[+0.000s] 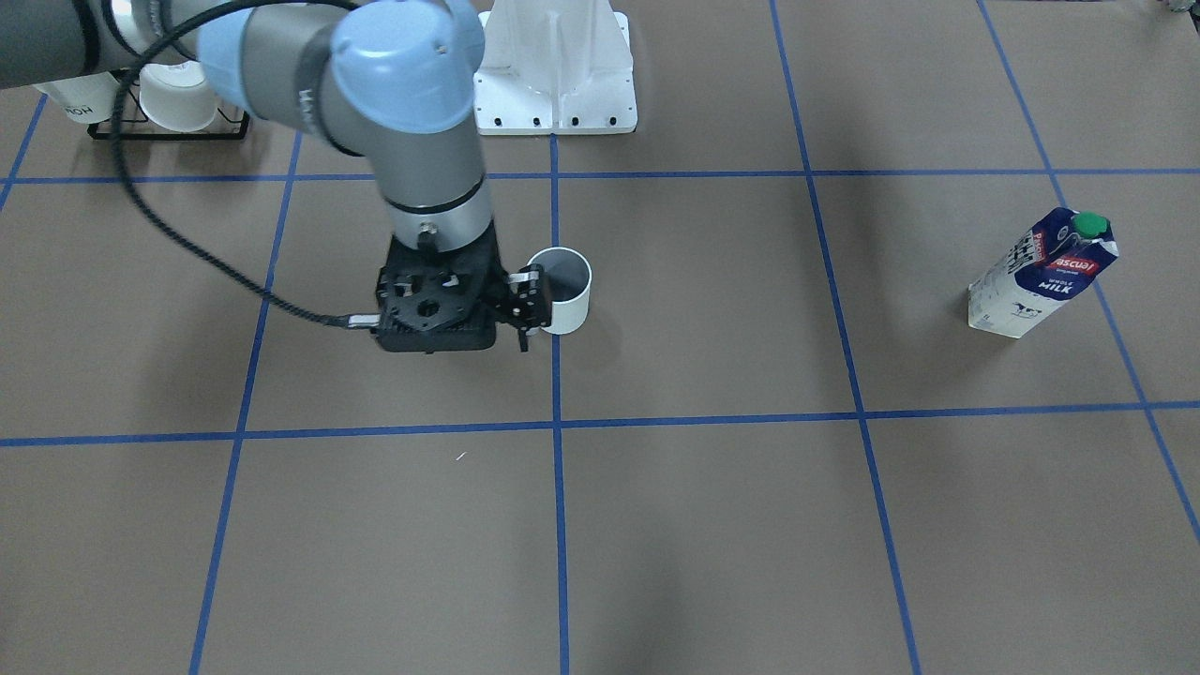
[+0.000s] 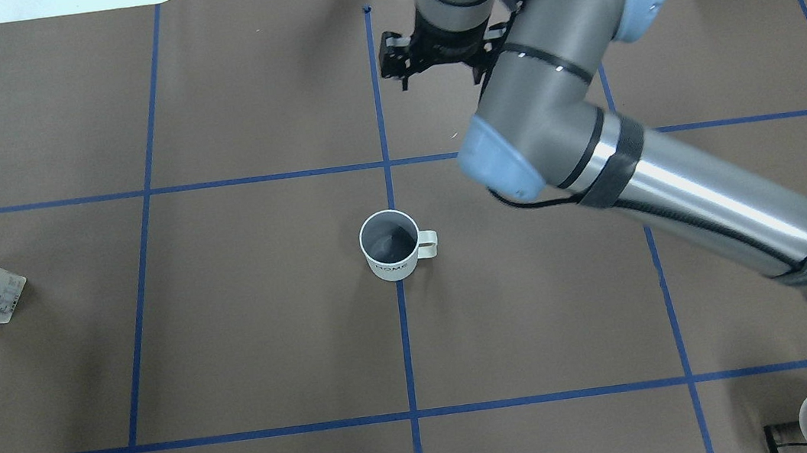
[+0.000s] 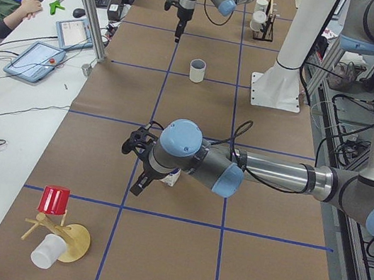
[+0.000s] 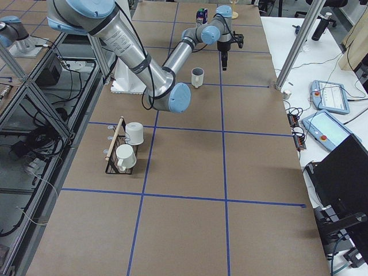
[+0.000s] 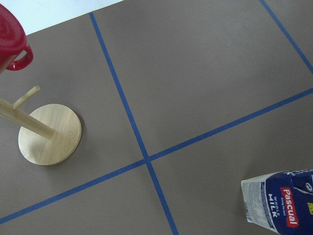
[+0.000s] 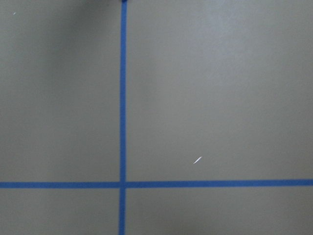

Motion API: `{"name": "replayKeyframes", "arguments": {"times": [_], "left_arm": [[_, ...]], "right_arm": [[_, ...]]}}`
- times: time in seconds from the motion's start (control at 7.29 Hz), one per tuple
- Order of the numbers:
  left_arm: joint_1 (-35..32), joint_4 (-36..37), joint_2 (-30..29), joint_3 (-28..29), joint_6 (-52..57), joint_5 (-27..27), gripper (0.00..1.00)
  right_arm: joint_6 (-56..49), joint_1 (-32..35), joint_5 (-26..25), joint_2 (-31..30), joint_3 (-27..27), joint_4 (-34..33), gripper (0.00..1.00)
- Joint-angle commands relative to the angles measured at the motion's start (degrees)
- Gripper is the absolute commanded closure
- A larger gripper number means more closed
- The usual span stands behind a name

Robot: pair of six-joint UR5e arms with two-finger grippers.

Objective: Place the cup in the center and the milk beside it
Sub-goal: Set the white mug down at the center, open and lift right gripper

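Peg stand: nearest us was a pale wooden peg stand with a round base (image 3: pixel 75 242), carrying a glossy red cup (image 3: pixel 55 200).
Left gripper: we saw the left gripper (image 3: pixel 137 188) hanging raised near the carton; it was wide open.
Milk: the tall dark-blue and white milk carton with a green screw cap (image 1: pixel 1041 277) stood upright on the robot's left side, well apart from the mug.
Cup: the plain off-white mug with a grey inside (image 2: pixel 391 247) stood upright on the central blue tape line (image 2: pixel 404 334), its handle towards the robot's right.
Right gripper: the right gripper (image 2: pixel 400 73) hung raised beyond the mug, apart from it and holding nothing; its jaws stood wide open.
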Motion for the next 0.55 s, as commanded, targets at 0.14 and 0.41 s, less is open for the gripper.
{"name": "replayKeyframes", "arguments": {"times": [0.14,0.41], "left_arm": [[0.7,-7.4,0.7,-0.2,-0.4,-0.4,0.01],[2.2,-7.3,0.5,-0.8,-7.4,-0.5,0.00]], "right_arm": [[-31.1,16.4,8.6,-19.5,0.4,8.3,0.00],[-48.5,26.1,11.0,-30.6,0.4,9.1,0.00]]}}
